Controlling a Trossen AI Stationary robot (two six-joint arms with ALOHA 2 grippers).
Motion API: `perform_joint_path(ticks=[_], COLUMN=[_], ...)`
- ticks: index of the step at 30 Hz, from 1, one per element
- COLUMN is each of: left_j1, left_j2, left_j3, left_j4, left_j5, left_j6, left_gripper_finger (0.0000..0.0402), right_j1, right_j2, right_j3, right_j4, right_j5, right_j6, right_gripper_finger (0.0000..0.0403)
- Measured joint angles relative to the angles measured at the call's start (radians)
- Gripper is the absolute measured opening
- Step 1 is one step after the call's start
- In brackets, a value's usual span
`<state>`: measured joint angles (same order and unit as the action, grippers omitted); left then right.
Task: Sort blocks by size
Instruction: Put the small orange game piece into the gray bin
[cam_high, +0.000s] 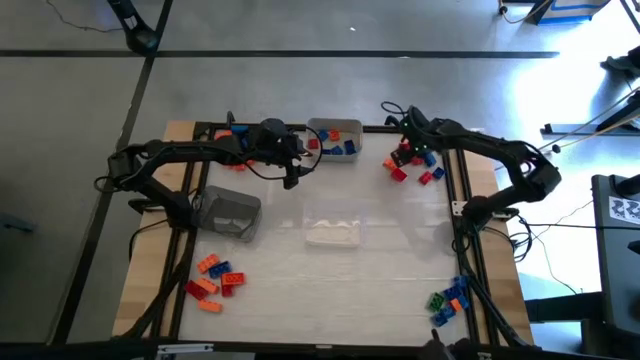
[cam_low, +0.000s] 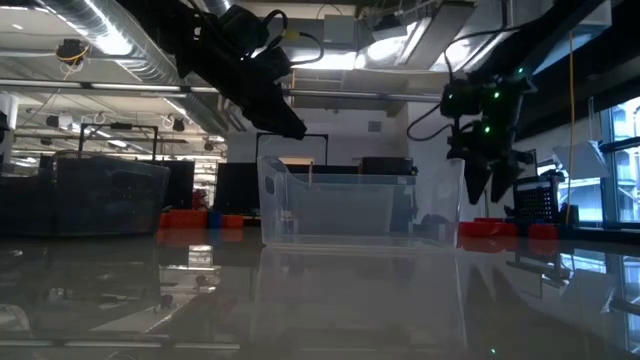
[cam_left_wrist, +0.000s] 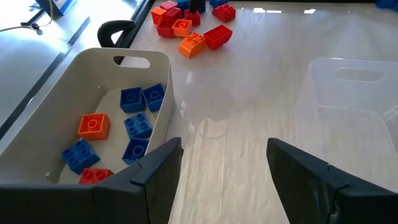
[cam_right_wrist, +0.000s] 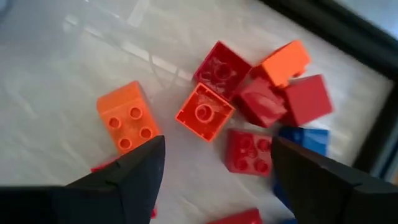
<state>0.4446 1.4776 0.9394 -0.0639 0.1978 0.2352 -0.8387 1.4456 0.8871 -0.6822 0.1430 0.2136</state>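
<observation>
Pale bench (cam_high: 380, 270), high view: blocks (cam_high: 215, 280) lower left, more in white tray (cam_high: 345, 128) top centre. Left wrist view: left end effector (cam_left_wrist: 224, 171) open, empty. Right wrist view: right end effector (cam_right_wrist: 217, 177) open above red and orange blocks.

The high view looks straight down on the whole table (cam_high: 330, 270). The low view faces level across it. Each wrist view sits close above blocks (cam_right_wrist: 204, 112) also visible from overhead.
</observation>
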Motion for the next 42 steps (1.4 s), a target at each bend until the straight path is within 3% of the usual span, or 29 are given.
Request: perform_joint_path(ticks=[13, 36, 42], left_j1=[0.000, 0.000, 0.000], left_j2=[0.000, 0.000, 0.000], left_j3=[0.000, 0.000, 0.000], left_j4=[0.000, -0.002, -0.002], left_j5=[0.000, 0.000, 0.000], left_j6=[0.000, 0.000, 0.003], left_gripper_finger=[0.0223, 0.0223, 0.0223], right_j1=[0.000, 0.000, 0.001], right_j2=[0.140, 0.230, 0.233], right_j3=[0.000, 0.001, 0.002], right_j4=[0.113, 0.174, 0.178], right_j5=[-0.015, 0.007, -0.002], right_j6=[0.065, 0.071, 0.067], right_gripper_finger=[0.0289, 0.0288, 0.0242])
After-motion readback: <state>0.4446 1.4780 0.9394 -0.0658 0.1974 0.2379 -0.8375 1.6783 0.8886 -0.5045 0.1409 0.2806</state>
